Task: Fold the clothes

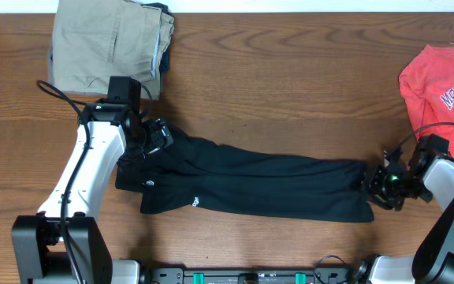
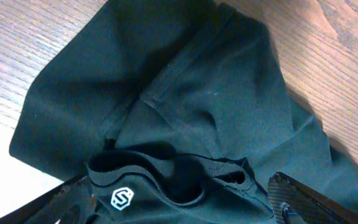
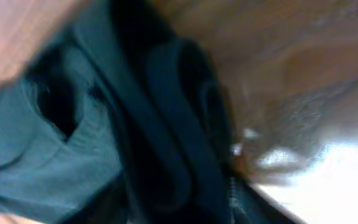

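A black short-sleeved shirt (image 1: 266, 185) lies bunched into a long, narrow band across the wooden surface (image 1: 290, 79), running from left of centre to the right, a little nearer than the middle. Two small white logo marks (image 1: 150, 183) show on its left end. The left hand (image 1: 158, 136) hovers over the far-left end of the shirt with its jaws spread wide. In the left wrist view, one dark finger (image 2: 291, 196) sits at the lower right and the other at the lower left, with the ribbed collar and a white hexagonal logo (image 2: 122, 198) lying loose between them and nothing pinched. The right hand (image 1: 377, 181) is at the shirt's right end, right against the cloth. Its own camera is filled with dark folds (too blurred to read), so it cannot be told whether the jaws have clamped the fabric. Folded tan khaki trousers (image 1: 101, 47) rest at the far left corner, well apart from the shirt, and a red T-shirt with white lettering (image 1: 440, 79) lies at the far right edge.
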Robot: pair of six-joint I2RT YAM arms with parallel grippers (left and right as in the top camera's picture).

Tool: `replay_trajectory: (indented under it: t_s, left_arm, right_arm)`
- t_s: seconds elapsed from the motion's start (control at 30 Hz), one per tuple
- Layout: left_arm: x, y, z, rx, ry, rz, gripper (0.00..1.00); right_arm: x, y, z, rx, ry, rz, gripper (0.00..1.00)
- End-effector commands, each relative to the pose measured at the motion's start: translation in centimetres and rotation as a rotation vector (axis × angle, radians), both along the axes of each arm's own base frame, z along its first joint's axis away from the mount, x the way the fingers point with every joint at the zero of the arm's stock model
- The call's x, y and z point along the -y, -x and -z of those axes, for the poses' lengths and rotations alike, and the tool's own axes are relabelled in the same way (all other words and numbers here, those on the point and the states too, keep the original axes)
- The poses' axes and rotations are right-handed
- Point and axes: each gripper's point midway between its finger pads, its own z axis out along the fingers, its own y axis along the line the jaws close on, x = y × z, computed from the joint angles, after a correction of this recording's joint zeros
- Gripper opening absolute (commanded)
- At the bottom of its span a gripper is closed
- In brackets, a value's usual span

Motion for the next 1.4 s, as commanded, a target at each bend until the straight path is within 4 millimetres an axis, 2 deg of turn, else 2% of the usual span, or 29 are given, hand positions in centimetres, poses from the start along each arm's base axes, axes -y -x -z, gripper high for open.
replay_trajectory:
  t_s: [0.0,0.03,0.07,0.23,0.33,0.47,0.5,0.57,0.7,0.83,0.93,1.1,1.37]
  left_arm:
    - [-0.4,0.1,0.3,-0.011,-0.014,0.0,0.92]
    - [-0.4,0.2,0.3,-0.013,-0.014,0.0,0.92]
    - [-0.4,0.2,0.4,-0.015,-0.014,0.0,0.92]
    - [-0.4,0.3,0.4,-0.016,-0.014,0.0,0.92]
    - [-0.4,0.3,0.4,-0.016,-0.014,0.0,0.93]
    - [-0.4,0.5,0.4,-0.024,-0.015,0.003,0.93]
    - [-0.4,0.6,0.4,-0.027,-0.015,0.003,0.99]
    - [-0.4,0.6,0.4,-0.027,-0.015,0.003,0.98]
    - [-0.4,0.6,0.4,-0.027,-0.015,0.003,0.98]
    - [-0.4,0.6,0.4,-0.027,-0.015,0.003,0.98]
    - [-0.4,0.5,0.4,-0.026,-0.015,0.003,0.98]
    - [-0.4,0.5,0.4,-0.026,-0.015,0.003,0.98]
    - [-0.4,0.5,0.4,-0.027,-0.015,0.003,0.98]
  right_arm:
    - [-0.5,0.5,0.3,-0.012,-0.021,-0.006,0.28]
    - [-0.5,0.5,0.2,-0.013,-0.023,-0.002,0.17]
    - [-0.5,0.5,0.2,-0.013,-0.023,0.002,0.01]
    - [0.1,-0.3,-0.3,0.007,-0.002,0.014,0.01]
    - [1.1,-1.1,-1.5,0.02,0.032,0.044,0.01]
    - [4.1,-1.4,-4.0,-0.007,0.158,0.108,0.01]
    - [4.9,-1.3,-4.6,-0.023,0.198,0.13,0.01]
    - [6.4,-1.1,-6.2,-0.045,0.271,0.172,0.01]
    - [6.9,-1.5,-9.0,-0.005,0.3,0.198,0.01]
    - [7.0,-1.7,-10.7,0.032,0.313,0.21,0.01]
    - [5.9,-2.3,-11.8,0.087,0.261,0.206,0.01]
    - [1.9,-3.7,-13.5,0.207,0.127,0.097,0.01]
    - [-3.8,-5.0,-13.7,0.238,0.112,-0.082,0.01]
